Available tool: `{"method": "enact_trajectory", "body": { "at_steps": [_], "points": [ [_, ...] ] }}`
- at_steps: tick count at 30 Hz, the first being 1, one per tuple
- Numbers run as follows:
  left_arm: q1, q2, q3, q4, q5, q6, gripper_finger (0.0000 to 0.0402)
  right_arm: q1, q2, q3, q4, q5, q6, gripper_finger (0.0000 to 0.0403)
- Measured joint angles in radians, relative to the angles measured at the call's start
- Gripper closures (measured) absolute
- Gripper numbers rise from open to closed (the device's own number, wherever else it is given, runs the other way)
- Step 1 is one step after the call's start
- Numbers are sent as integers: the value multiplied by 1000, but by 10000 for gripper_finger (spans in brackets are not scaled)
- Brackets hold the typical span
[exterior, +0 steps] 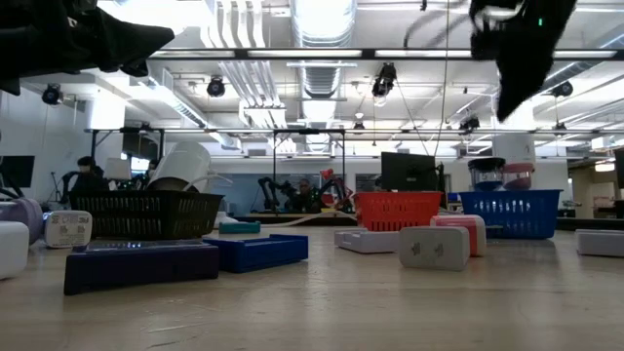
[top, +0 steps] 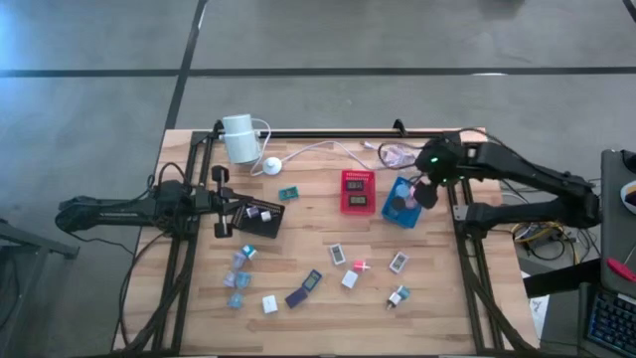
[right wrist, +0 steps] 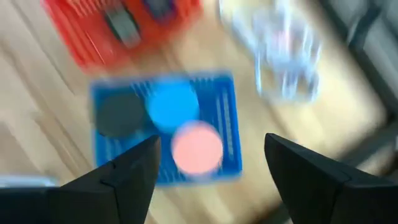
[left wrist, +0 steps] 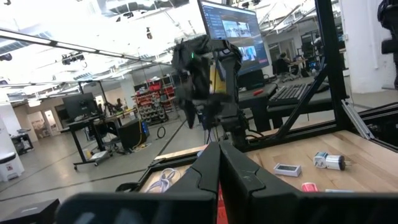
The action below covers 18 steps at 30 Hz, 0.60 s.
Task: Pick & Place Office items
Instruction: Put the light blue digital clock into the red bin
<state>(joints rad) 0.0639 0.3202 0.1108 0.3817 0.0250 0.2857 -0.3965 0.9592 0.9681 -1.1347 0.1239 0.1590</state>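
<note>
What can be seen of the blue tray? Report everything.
The blue tray is a small square basket of slatted blue plastic, standing flat on the wooden table just right of the red tray, apart from it. In the right wrist view it holds three round pieces side by side: one black, one bright blue, one pink. The right tool hangs open directly above it, touching nothing.
</note>
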Motion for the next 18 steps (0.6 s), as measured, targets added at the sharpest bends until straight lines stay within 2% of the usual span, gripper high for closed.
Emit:
{"method": "enact_trajectory", "body": {
  "at_steps": [3, 7, 13, 18],
  "points": [
    [0, 0, 0, 0, 0, -18, 390, 22, -94, 9, 169, -39, -50, 147],
    [0, 0, 0, 0, 0, -28, 390, 46, -247, -63, 460, -121, -90, 176],
    [0, 0, 0, -10, 0, -28, 390, 52, -443, -282, 856, -228, -111, 216],
    [0, 0, 0, -10, 0, -28, 390, 52, -552, -479, 1111, -298, -119, 252]
  ]
}}
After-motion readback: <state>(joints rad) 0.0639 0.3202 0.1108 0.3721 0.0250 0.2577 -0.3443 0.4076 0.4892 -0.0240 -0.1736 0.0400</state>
